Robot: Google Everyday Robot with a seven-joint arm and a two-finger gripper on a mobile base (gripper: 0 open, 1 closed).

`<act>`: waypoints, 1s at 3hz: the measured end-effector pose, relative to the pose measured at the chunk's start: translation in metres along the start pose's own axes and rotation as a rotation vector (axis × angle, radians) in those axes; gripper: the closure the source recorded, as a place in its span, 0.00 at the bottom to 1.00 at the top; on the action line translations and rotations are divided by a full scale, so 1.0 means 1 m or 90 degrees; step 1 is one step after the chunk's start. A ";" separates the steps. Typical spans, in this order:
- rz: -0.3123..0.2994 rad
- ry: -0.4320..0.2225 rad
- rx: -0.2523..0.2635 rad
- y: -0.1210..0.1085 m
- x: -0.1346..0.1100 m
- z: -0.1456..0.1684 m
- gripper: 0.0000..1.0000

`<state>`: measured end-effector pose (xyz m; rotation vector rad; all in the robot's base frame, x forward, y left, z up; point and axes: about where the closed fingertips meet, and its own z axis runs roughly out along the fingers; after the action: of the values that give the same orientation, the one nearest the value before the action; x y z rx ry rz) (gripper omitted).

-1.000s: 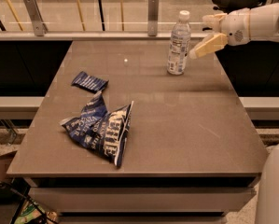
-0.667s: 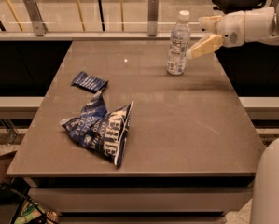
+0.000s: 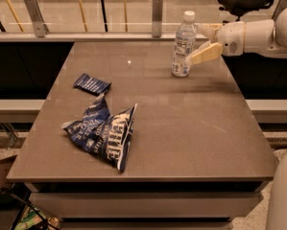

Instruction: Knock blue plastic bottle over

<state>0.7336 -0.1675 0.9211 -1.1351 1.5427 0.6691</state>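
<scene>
Fingers (image 3: 206,53) spread wide, the gripper (image 3: 196,44) sits right of the upright bottle (image 3: 182,47) near the table's (image 3: 191,138) far edge, lower finger in front of its side

The blue plastic bottle (image 3: 183,44) stands near the table's (image 3: 191,128) far right corner. The gripper (image 3: 195,44), fingers spread, reaches over the right edge, its lower finger (image 3: 205,53) in front of the bottle.

Clear glossy blue plastic bottle (image 3: 183,47); smooth, faintly sheened tabletop (image 3: 191,133); crinkled shiny snack bags (image 3: 104,134); smooth cream hand (image 3: 196,44), upper right.
</scene>
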 end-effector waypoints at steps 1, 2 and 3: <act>0.016 -0.024 -0.001 0.004 0.008 0.007 0.00; 0.030 -0.046 0.002 0.003 0.011 0.015 0.00; 0.042 -0.061 0.004 0.002 0.011 0.025 0.00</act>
<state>0.7420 -0.1483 0.9032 -1.0359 1.5045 0.7523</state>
